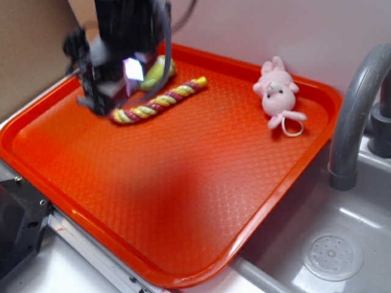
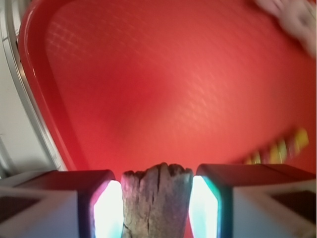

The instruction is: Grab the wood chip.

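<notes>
In the wrist view the wood chip point(image 2: 156, 203), a cracked grey-brown sliver with a jagged top, stands between my gripper's point(image 2: 156, 206) two fingers, and both pads touch its sides. The gripper is shut on it and holds it above the orange tray point(image 2: 163, 89). In the exterior view the gripper point(image 1: 116, 73) hovers, blurred, over the tray's far left corner, and the wood chip is hidden behind it.
A striped rope toy point(image 1: 160, 99) lies beside the gripper on the tray point(image 1: 183, 183), with a yellow-green object point(image 1: 157, 72) behind it. A pink bunny toy point(image 1: 278, 91) lies at the far right. A grey faucet point(image 1: 357, 104) and a sink with a drain point(image 1: 332, 253) are to the right.
</notes>
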Tool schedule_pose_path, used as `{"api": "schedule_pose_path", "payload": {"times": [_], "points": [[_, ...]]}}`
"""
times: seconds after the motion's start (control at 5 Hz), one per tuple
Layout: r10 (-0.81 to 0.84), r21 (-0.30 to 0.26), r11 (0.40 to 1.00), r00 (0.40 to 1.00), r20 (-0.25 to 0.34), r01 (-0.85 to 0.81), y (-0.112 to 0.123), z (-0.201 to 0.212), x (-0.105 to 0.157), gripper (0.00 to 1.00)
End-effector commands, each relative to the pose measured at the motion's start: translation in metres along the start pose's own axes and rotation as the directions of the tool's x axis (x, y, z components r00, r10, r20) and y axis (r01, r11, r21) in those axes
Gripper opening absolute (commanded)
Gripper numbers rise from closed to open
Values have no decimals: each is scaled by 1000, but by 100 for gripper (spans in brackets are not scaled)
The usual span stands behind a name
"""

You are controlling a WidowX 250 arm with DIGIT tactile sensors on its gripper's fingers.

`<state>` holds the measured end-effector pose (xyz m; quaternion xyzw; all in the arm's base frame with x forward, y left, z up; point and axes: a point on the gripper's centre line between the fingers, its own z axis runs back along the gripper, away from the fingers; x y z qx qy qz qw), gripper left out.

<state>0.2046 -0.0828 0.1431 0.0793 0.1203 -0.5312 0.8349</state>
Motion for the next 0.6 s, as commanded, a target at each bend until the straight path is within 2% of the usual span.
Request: {"api": "schedule_pose_path", "payload": {"times": [0.0, 0.2, 0.4], "points": [[519, -12, 855, 854, 43, -519, -27, 58, -54, 0], [718, -63, 696, 691, 82, -715, -30, 69, -64, 0], [834, -110, 550, 538, 122, -828, -31, 72, -67, 0]]}}
